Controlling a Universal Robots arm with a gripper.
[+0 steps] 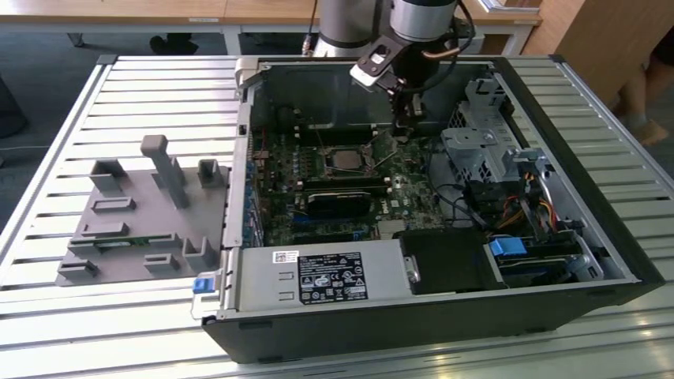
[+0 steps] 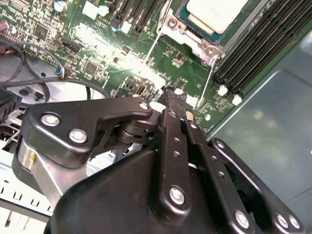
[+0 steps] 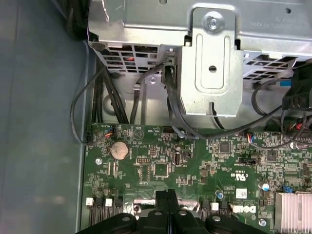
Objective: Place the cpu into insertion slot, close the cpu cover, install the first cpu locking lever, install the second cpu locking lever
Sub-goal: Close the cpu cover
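Note:
The cpu (image 1: 343,161) with its flat silvery top (image 2: 214,12) lies in the insertion slot (image 2: 184,18) on the green board. The silver cpu cover (image 2: 192,39) shows as a metal frame at the slot's edge; I cannot tell whether it is fully down. Two thin wire levers (image 2: 152,46) (image 2: 209,78) rise slanting from the slot's corners. My gripper (image 1: 406,130) hangs over the board to the exterior view's right of the slot and a little farther back. Its black fingers are shut with nothing between them in both wrist views (image 2: 171,95) (image 3: 168,195).
Long black memory slots (image 2: 253,53) run beside the slot. A metal drive cage (image 1: 479,150) and loose cables (image 3: 141,92) stand close to the gripper. The grey power supply (image 1: 316,276) fills the case front. A grey fixture plate (image 1: 137,213) sits on the slatted table.

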